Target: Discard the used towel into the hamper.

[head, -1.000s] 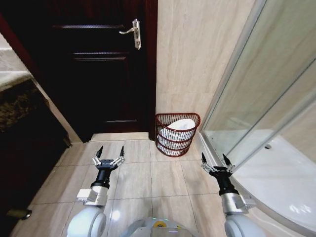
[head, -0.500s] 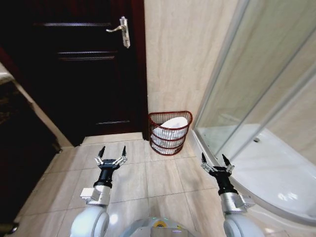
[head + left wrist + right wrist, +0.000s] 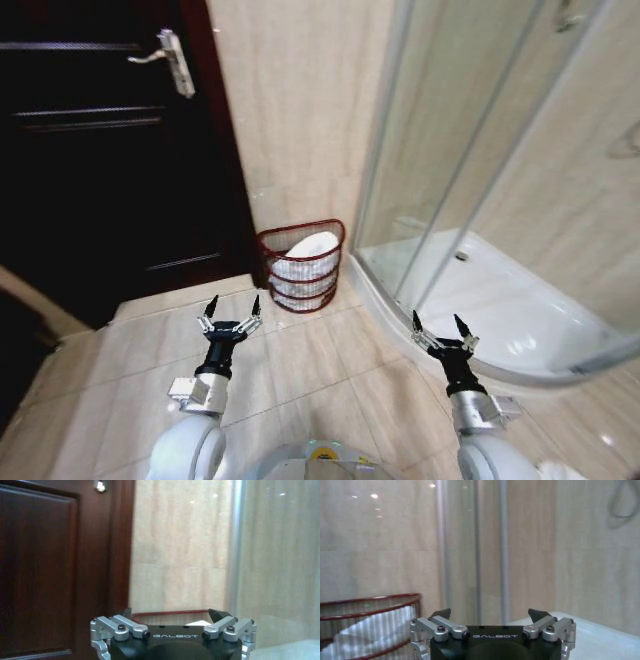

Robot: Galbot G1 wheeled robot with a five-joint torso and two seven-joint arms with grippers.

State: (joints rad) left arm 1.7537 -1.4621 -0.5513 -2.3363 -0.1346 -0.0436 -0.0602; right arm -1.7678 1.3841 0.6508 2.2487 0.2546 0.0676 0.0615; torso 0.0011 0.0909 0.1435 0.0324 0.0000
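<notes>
The hamper [image 3: 300,268], a small round reddish-brown ribbed basket, stands on the floor against the beige wall, between the dark door and the shower. A white towel [image 3: 308,246] lies inside it, showing above the rim and through the ribs. My left gripper [image 3: 233,305] hangs open and empty, just short of the hamper and a little to its left. My right gripper [image 3: 437,325] is open and empty too, over the floor by the shower base. In the left wrist view the hamper's rim [image 3: 165,612] shows just past the open left gripper [image 3: 170,613]. In the right wrist view the hamper [image 3: 370,605] and towel [image 3: 375,630] sit off to one side of the right gripper [image 3: 490,612].
A dark wooden door [image 3: 100,150] with a metal handle [image 3: 170,60] fills the left. A glass shower enclosure [image 3: 470,150] with a raised white curved base [image 3: 500,330] takes up the right. Beige floor tiles [image 3: 320,370] lie open between my arms.
The whole head view has swung to the right: door and hamper sit further left in the picture and more of the shower shows. Both grippers stay open in the same pose.
</notes>
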